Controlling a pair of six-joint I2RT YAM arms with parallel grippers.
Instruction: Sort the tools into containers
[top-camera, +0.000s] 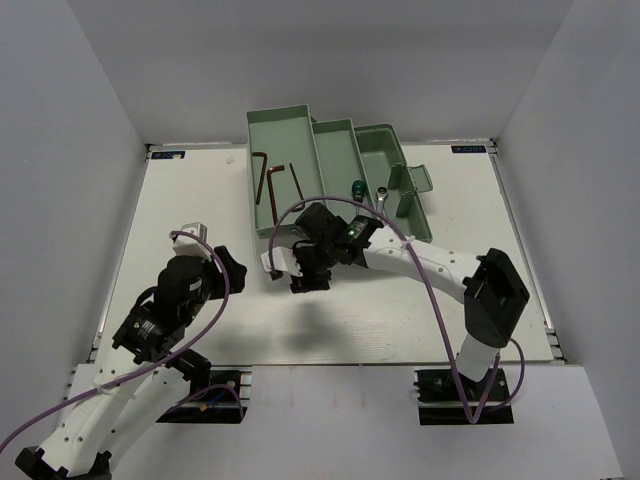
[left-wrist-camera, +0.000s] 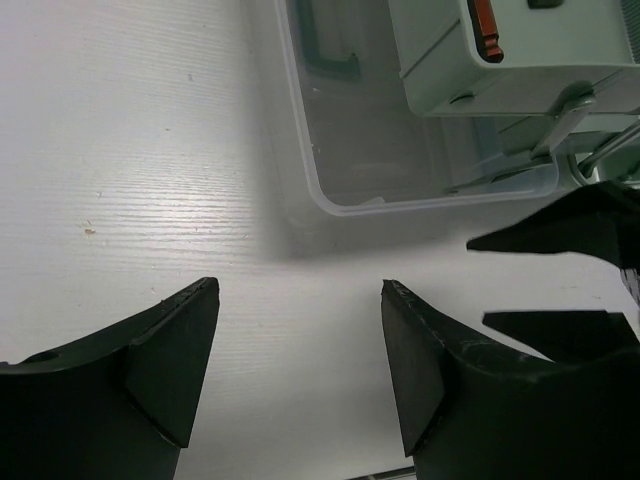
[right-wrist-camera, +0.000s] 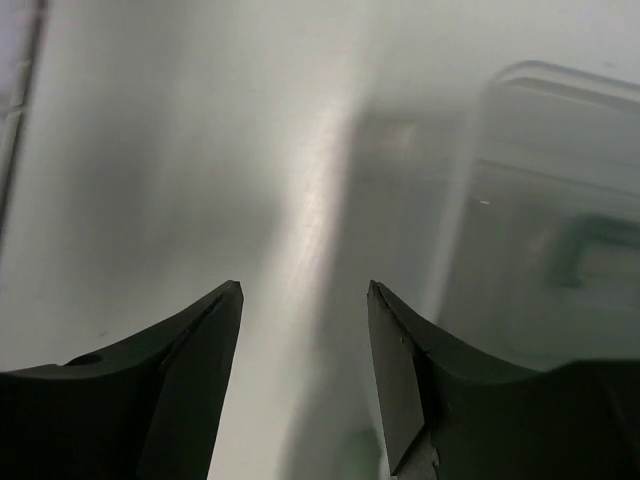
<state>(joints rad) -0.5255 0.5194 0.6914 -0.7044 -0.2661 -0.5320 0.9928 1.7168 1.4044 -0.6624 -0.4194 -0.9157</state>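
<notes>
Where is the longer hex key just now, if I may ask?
Top view, left of centre: the longer hex key lies at the left end of the mint-green toolbox, with a shorter hex key just right of it.

A white table (top-camera: 190, 190) (small blue labels (top-camera: 168, 154) at its far corners) sits between plain grey walls (top-camera: 60, 100).
</notes>
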